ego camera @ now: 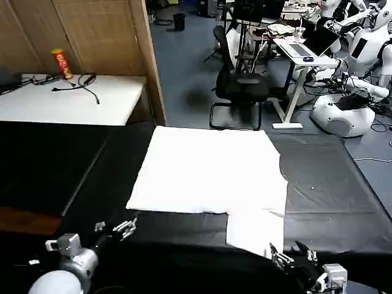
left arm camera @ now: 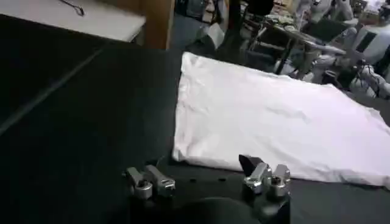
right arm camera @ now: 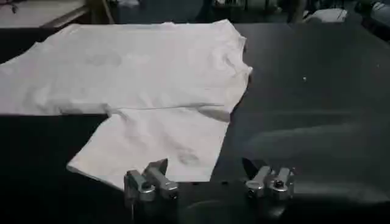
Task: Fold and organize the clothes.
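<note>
The white cotton T-shirt (ego camera: 208,171) lies flat mid-table; both the left gripper (ego camera: 116,229) and the right gripper (ego camera: 293,256) wait wide at the near edge. Next, I think: grasp the sleeve (ego camera: 254,229).

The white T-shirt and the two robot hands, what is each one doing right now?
White cotton T-shirt: spread flat on the black table, plain side up, one short sleeve sticking out toward the robot.
Left gripper: open, empty, hovering over the table just short of the shirt's near corner.
Right gripper: open, empty, at the near edge of the sleeve.
</note>
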Robot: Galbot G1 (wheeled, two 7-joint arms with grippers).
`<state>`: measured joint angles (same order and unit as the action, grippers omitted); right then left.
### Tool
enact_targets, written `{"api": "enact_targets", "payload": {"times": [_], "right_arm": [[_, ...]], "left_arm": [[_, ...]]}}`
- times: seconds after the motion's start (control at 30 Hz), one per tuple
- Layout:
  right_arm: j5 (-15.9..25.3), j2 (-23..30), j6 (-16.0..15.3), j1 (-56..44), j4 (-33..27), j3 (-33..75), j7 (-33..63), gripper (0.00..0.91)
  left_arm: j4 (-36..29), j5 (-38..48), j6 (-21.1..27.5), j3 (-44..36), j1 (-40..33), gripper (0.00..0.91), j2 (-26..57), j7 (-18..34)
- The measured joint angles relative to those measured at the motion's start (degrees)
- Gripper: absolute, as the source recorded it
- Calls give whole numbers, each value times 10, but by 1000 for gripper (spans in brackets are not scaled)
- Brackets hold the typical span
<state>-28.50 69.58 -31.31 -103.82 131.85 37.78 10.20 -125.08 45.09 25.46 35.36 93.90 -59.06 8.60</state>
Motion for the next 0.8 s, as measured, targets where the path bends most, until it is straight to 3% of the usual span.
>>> {"api": "enact_targets", "payload": {"times": [0.13,0.47,0.5,0.57,0.6,0.63,0.67,0.8], "right_arm": [[16,8,-1,19,-18,-9,-2,878],[45,32,2,44,-52,-27,-3,878],[47,34,3,44,-54,-29,-3,702],[50,37,3,44,-55,-30,-3,575],[51,38,4,43,-55,-30,-3,361],[52,39,4,42,-55,-30,-3,88],[52,39,5,40,-53,-30,-3,68],[55,40,7,32,-45,-30,-3,0]], "left_arm": [[11,-10,4,-7,-14,878,0,-18],[84,-12,-6,-37,-84,878,-5,-7],[92,-13,-7,-38,-89,692,-4,-7],[106,-15,-8,-42,-97,341,-4,-8],[113,-16,-8,-44,-101,146,-3,-10],[118,-17,-8,-46,-103,39,-3,-11],[121,-17,-9,-47,-104,0,-3,-11],[127,-24,-11,-49,-103,0,-4,-11]]}}
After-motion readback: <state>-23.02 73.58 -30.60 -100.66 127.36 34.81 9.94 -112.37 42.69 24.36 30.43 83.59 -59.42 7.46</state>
